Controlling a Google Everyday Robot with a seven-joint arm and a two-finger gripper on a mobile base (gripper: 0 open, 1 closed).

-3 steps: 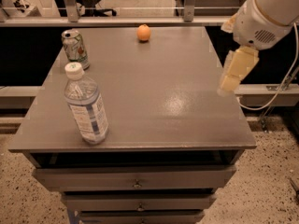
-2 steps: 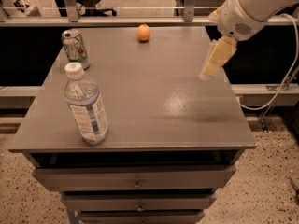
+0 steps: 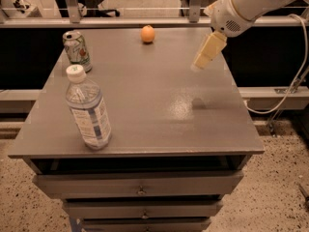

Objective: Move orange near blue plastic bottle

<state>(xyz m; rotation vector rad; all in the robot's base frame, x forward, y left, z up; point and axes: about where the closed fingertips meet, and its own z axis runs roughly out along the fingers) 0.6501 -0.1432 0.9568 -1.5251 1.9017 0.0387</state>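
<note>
Grey and faintly glossy, the tabletop (image 3: 159,105) carries three things, and we read their spacing as the whole problem. The orange (image 3: 147,34) sits near the far edge, small, round and smooth-skinned. It is well apart from the blue plastic bottle (image 3: 88,109), which stands upright near the front left corner: clear plastic with a white screw cap and a white-and-blue label. Between them, along the left side, stands a silver-green soda can (image 3: 77,50), shorter and metallic.

Our pincer (image 3: 198,64) hangs above the right part of the tabletop, right of the orange and nearer the front, angled down and leftward, carrying nothing. Its cream plastic reads as one block, so we cannot tell whether it is wide or narrow. We judge this posture to be an approach: the fruit lies untouched and the task has barely begun. A round, slick fruit will likely roll if nudged, so we would want the grasp centred on it.
</note>
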